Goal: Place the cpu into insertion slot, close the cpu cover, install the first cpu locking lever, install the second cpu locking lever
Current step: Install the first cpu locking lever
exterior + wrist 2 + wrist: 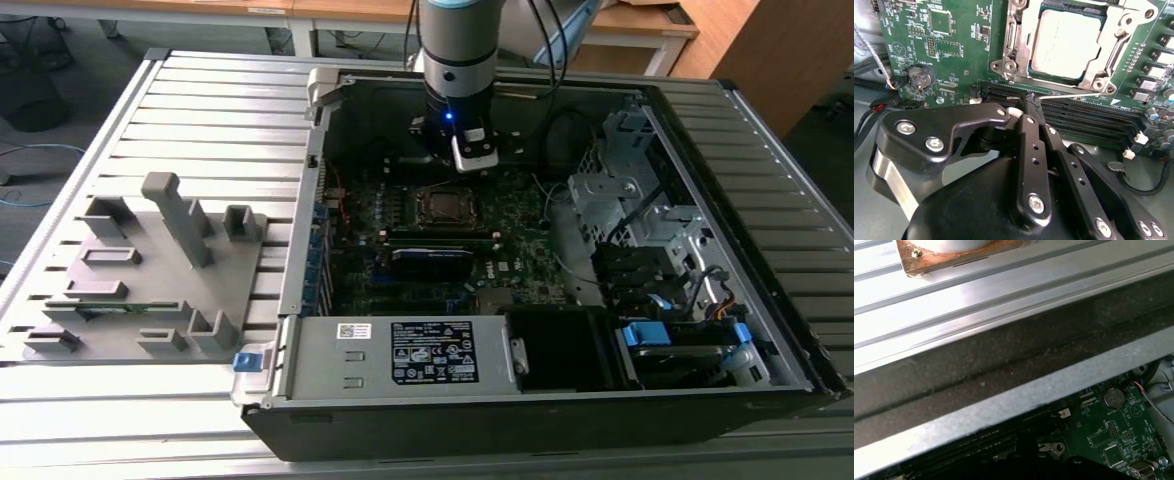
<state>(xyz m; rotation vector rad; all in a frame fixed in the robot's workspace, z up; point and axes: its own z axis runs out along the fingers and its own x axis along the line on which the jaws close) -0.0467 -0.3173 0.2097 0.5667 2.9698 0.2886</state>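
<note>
Already the cpu sat under the closed cover; the end effector, pressed together, hovered just beside a seemingly unlatched lever.

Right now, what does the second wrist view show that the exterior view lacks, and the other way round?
Second wrist view: close detail, with the cpu seated under the cpu cover lying flat over it, a thin locking lever ending at the gripper, and a coin cell battery. Exterior view: the surroundings, namely the open computer case, its labelled power supply, the grey fixture tray on the exterior view's left, and the slatted table. Shared: the green motherboard and the insertion slot.
</note>
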